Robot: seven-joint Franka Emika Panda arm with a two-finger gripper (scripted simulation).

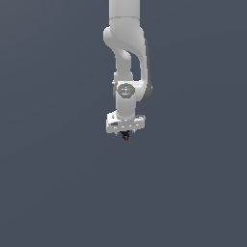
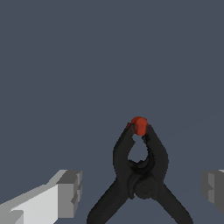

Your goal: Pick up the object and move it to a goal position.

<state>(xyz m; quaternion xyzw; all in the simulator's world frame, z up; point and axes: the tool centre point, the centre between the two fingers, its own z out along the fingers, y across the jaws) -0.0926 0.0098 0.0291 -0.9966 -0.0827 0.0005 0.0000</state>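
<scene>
Exterior view: the white arm [image 1: 126, 53] descends from the frame's top edge, wrist pointing straight down. The gripper [image 1: 126, 134] sits at its lower end. A tiny red object [image 1: 126, 138] with a dark part shows directly beneath the gripper body. Jaws too small to judge. Surroundings are uniform dark grey.

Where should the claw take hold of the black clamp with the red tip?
Probably across the clamp's thick middle near the pivot, coming straight down with one finger on each side. The body is narrowest there, while the handles splay apart and the red tip is small. The claw is open around it.
</scene>
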